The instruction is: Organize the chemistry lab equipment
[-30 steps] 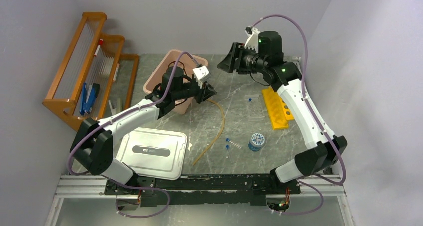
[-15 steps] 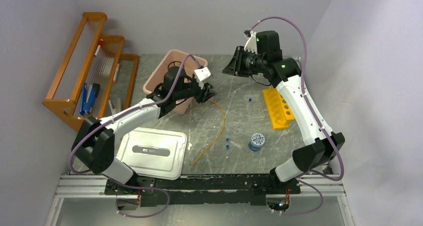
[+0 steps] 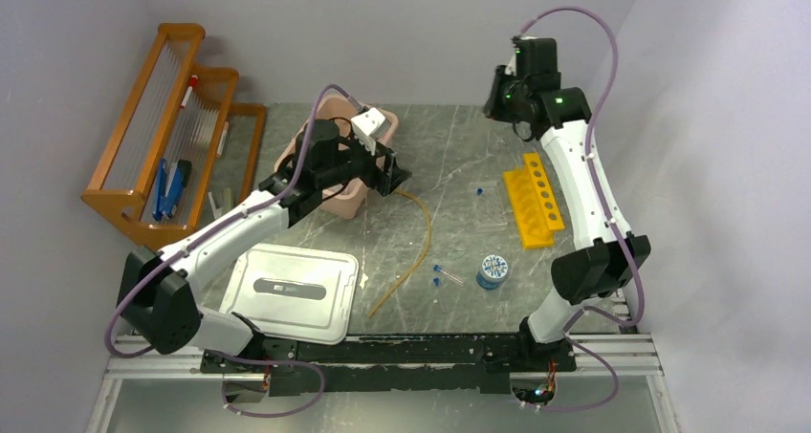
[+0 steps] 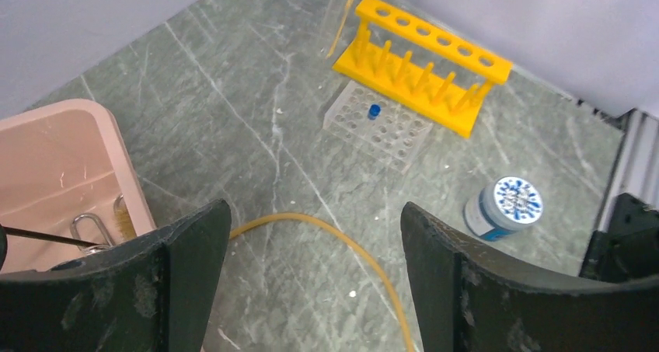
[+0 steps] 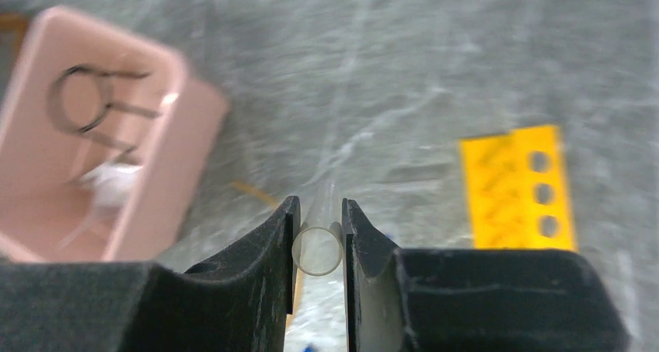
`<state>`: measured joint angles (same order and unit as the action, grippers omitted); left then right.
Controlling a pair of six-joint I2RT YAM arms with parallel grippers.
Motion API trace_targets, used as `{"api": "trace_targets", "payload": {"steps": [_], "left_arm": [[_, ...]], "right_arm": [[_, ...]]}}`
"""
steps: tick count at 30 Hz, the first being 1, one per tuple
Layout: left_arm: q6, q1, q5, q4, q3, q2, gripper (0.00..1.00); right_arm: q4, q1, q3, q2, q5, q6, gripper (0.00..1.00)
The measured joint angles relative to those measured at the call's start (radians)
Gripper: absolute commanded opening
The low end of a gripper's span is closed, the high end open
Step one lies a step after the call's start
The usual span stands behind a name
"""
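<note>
My right gripper [image 5: 319, 212] is shut on a clear glass tube [image 5: 317, 249], seen end-on between the jaws. It hangs high at the back right [image 3: 499, 100], above the yellow tube rack [image 3: 536, 205]. My left gripper [image 4: 315, 210] is open and empty, just right of the pink tub [image 3: 346, 204]. The long tan rubber tube [image 4: 342, 239] curves across the table below it. Inside the tub lies the black wire tripod ring [image 5: 81, 99]. Tiny blue-capped vials [image 3: 437, 272] lie loose near the table's middle. One more vial [image 4: 374, 111] stands in a clear tray.
A blue and white jar [image 3: 493, 270] stands right of the loose vials. A white lid [image 3: 292, 290] lies at the front left. An orange wooden rack [image 3: 172, 137] lines the left wall. Walls close in the back and both sides.
My left gripper has opened beside the tub and shifted slightly left. My right gripper closed on the glass tube and swung up and to the right, toward the back corner.
</note>
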<state>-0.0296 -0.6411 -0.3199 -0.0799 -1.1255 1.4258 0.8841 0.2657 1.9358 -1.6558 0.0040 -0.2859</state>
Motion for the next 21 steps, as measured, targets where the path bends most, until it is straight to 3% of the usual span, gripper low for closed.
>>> {"api": "trace_targets", "payload": {"steps": [10,21], "left_arm": [[-0.05,0.002,-0.036,0.121,-0.007,-0.107,0.83],[-0.05,0.002,-0.036,0.156,-0.006,-0.111,0.82]], "right_arm": [[-0.037,-0.185,-0.061,-0.007,0.338,0.083,0.1],[-0.202,-0.24,-0.264,-0.006,0.407,0.081,0.09]]}}
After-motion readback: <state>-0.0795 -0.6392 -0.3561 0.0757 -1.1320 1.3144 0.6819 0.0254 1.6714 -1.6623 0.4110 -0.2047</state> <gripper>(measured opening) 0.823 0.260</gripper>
